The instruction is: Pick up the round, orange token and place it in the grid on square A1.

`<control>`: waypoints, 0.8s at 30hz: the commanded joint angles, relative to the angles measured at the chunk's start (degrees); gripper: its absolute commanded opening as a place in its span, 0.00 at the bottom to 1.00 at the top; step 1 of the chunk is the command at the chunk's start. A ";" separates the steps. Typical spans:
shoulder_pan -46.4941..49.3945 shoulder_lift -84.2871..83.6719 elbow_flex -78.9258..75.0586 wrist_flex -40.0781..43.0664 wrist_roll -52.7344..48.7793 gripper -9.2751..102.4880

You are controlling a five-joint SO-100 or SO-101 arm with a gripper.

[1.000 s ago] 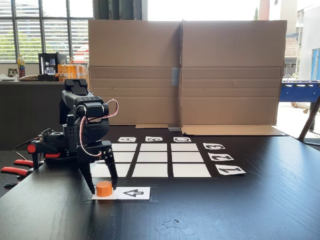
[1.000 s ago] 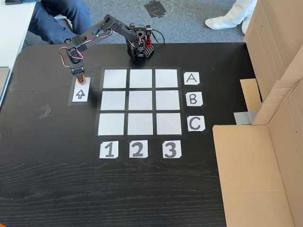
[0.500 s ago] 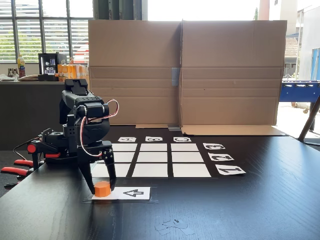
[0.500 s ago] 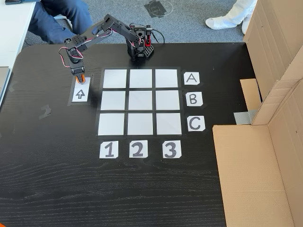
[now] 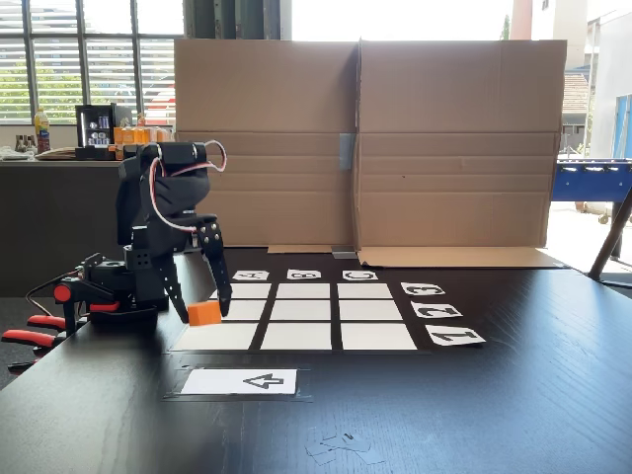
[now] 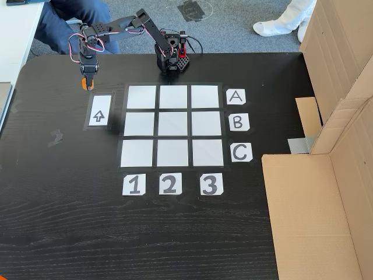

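The pincer is closed on the token, its two dark fingers pinching the orange cylinder from either side, and the token hangs clear of the table; in the fixed view from above the token shows as a spot of orange under the pincer, off to the left of the grid and beyond the arrow card, which lies bare. Square A1 is the corner cell matching the A card and the 1 card, in that view the top-left cell, near the arm's base; in the fixed view from the table's edge it is the near-left cell, showing just below the held token. The lift looks done and the carry across to the cell is what remains, a short one by my reading; the risks lie in the grip and the aim. The token seems held low in the fingers, near their tips, so a jolt in the swing could let it slip or tilt out; released from too high, a short cylinder may bounce or roll on its edge across a black gap; and with nine cells alike, a small error in reach would land it on the neighbouring cell or astride a gap.
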 commanded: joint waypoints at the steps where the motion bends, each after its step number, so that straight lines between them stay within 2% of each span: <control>1: 0.44 9.67 3.16 0.00 0.18 0.15; 13: -3.25 32.70 22.94 0.00 0.18 0.15; 24: -8.88 45.97 40.17 0.00 0.26 0.14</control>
